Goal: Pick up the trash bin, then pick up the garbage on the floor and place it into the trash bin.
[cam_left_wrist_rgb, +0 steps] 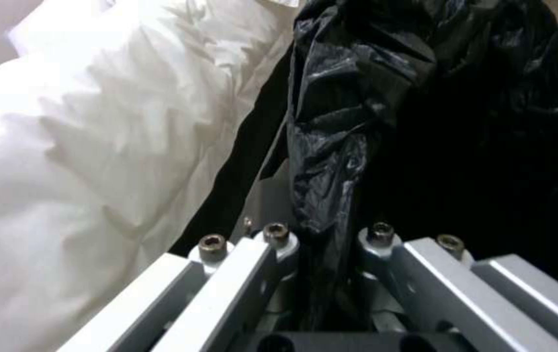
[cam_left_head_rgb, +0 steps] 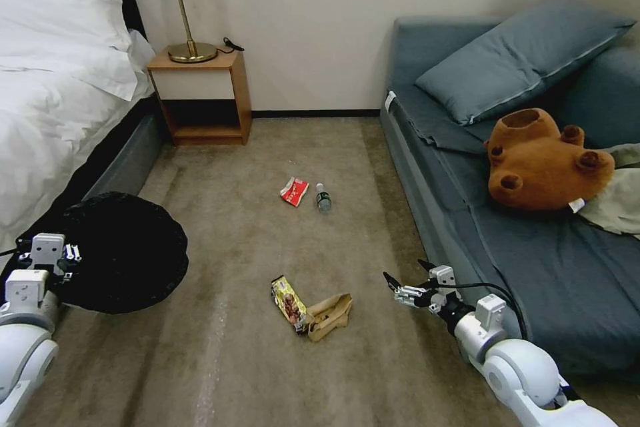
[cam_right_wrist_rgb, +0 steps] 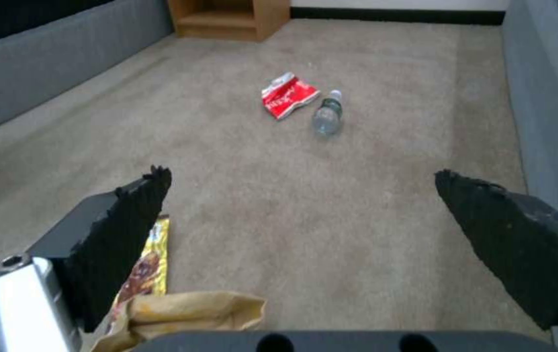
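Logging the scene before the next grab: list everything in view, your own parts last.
trash bin: 1, black-lined, held at bed's foot
garbage: 4 on carpet; red-and-white packet beside clear bottle; gold-brown wrapper touching brown paper bag
bed: 1, white, left
nightstand: 1, wooden, with lamp
sofa: 1, blue-grey, right
pillow: 1, blue-grey, on sofa
plush bear: 1, brown, on sofa
left gripper: shut on bin's bag
right gripper: open, above carpet

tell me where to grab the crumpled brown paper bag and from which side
Judging by its pose, come straight down on the crumpled brown paper bag with the open right gripper, fingers astride its narrow width at the raised crumpled middle. It lies flat on the carpet, one end touching the snack wrapper, so stay toward the free end.
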Available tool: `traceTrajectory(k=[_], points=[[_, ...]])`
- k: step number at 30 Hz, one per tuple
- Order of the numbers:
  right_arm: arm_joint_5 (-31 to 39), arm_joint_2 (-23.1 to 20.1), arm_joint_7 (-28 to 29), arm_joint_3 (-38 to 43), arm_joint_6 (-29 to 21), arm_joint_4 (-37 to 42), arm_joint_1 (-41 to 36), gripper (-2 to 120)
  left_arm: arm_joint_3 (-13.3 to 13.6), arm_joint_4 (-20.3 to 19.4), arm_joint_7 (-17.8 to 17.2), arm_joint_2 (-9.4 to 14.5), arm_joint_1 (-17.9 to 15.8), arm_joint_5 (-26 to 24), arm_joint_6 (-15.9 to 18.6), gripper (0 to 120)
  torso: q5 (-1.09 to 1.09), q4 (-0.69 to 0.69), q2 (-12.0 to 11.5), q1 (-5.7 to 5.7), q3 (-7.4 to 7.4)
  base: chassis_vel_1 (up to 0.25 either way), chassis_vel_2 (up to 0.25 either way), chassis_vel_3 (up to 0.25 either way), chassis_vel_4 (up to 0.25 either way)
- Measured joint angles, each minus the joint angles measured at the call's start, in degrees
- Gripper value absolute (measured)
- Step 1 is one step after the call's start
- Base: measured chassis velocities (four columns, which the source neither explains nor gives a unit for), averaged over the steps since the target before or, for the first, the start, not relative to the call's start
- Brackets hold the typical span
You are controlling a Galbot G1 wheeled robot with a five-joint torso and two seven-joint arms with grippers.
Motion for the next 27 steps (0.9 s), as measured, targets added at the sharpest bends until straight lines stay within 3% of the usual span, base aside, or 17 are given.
traceTrajectory(k=[19, 27], points=[[-0.5, -1.0, -0.4, -3.3, -0.1, -2.2, 2.4, 100, 0.6, 0.3, 0.3, -1.5, 0.5, 0.8, -0.2, 5, 0.0, -0.01, 0.0, 0.0, 0.0, -0.105, 0.104, 0.111, -0.107], [-3.1, -5.1, -6.9, -8.6, -0.1, -4.9, 8.8, 100, -0.1, 0.6, 1.1, -3.8, 2.1, 2.4, -1.5, 5, 0.01, 0.0, 0.0, 0.0, 0.0, -0.025, 0.022, 0.033, -0.031]])
